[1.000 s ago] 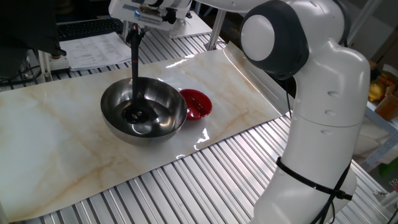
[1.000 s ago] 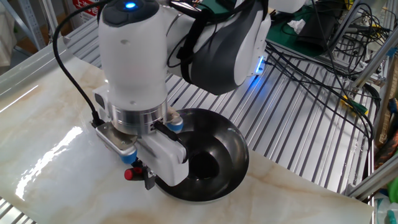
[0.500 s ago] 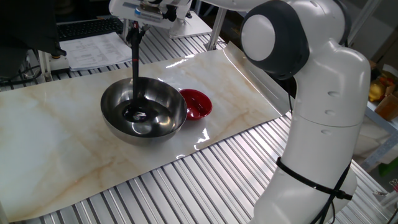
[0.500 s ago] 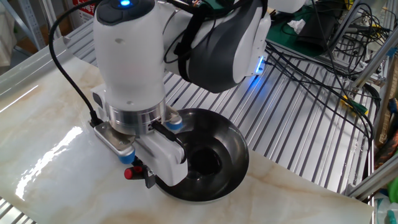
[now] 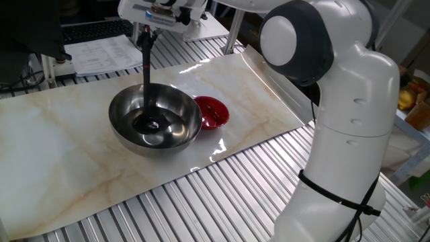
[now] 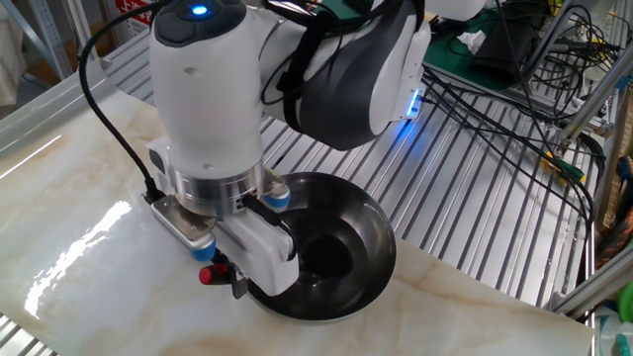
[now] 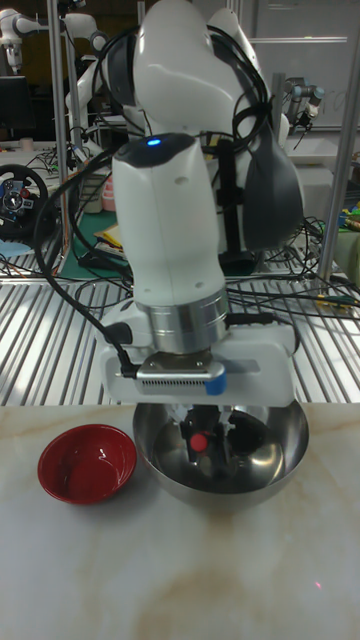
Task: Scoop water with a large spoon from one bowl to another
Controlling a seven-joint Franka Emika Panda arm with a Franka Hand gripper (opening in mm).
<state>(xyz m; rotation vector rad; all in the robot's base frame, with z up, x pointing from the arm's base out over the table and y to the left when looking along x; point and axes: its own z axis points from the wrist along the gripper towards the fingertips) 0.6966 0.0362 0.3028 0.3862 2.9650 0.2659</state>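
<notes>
Black ladle (image 5: 146,81) stands near-vertical, scoop down at the bottom of the steel bowl (image 5: 185,134), handle running straight up into the gripper (image 5: 145,32). In the tall view we see the handle's red mark (image 7: 199,441) just under the wrist flange, between the fingers, so we read the fingers as clamped narrow on the handle top. The side views don't show the pads cleanly.

Water: only glints around the scoop (image 5: 147,124) at the bowl floor. We can't tell the level, or whether the scoop is full.

Red bowl (image 5: 212,111) sits right beside the steel bowl, rims touching or nearly so; from these angles we can't say which. It looks dry and empty in the tall view (image 7: 88,463).

Our read: we're in the dip/fill step, first transfer not delivered yet.

Next move calls for:
- straight lift with the scoop held level until it clears the steel rim
- short sideways carry over the red bowl, which is small, so centre well
- slow tilt to pour; the scoop is deep and the bowl shallow, so a fast tip would splash onto the marble sheet (image 5: 67,154).
</notes>
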